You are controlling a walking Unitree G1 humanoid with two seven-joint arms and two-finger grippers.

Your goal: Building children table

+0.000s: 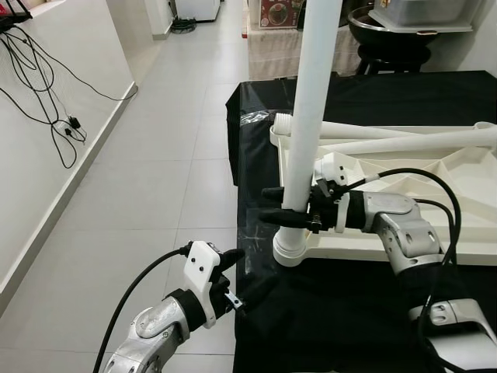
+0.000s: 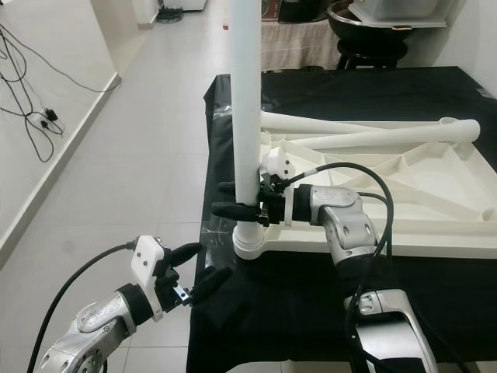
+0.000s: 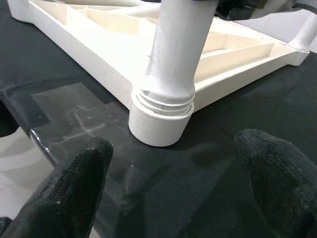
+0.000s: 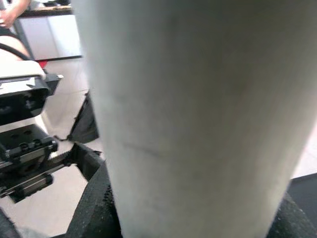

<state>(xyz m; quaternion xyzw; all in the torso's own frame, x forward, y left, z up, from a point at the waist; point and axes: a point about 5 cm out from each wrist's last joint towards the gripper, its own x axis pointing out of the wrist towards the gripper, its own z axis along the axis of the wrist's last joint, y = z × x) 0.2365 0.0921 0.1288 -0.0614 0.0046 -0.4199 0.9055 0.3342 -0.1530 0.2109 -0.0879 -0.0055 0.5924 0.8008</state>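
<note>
1. My left gripper [image 2: 198, 266] hangs nearest me, low at the near corner of the black cloth [image 2: 311, 295], its two black fingers [image 3: 69, 186] spread apart and holding nothing; the tips sit over the cloth's edge, just short of the socket

2. On the cloth's corner a patch of clear plastic [image 3: 74, 114] shows, with pale floor [image 1: 155, 179] beyond the edge

3. The socket [image 3: 158, 121] is the round corner collar of the white tabletop [image 1: 474, 186], which lies underside up on the cloth, its ribs and hollow compartments facing the ceiling

4. A white leg [image 1: 311, 116] stands upright in that socket, threaded end down (a couple of thread rings are visible above the collar), and rises out of the top of the head views

5. My right gripper [image 1: 286, 206] reaches in from the right, level with the lower part of the leg, its fingers pinching the leg [image 4: 193, 124] from both sides just above the socket; in the right wrist view the leg's white wall is right against the camera

6. Two more legs [image 2: 365, 130] lie flat across the tabletop behind the standing one, side by side and running towards the far right corner

7. Farther off, beyond the table's far edge, stand a dark stool [image 1: 392, 54] with a bowl on it and a cloth-draped piece of furniture [image 1: 279, 47]

8. Off to my left a white wall carries loose black cables [image 1: 46, 101] hanging down towards the floor
</note>
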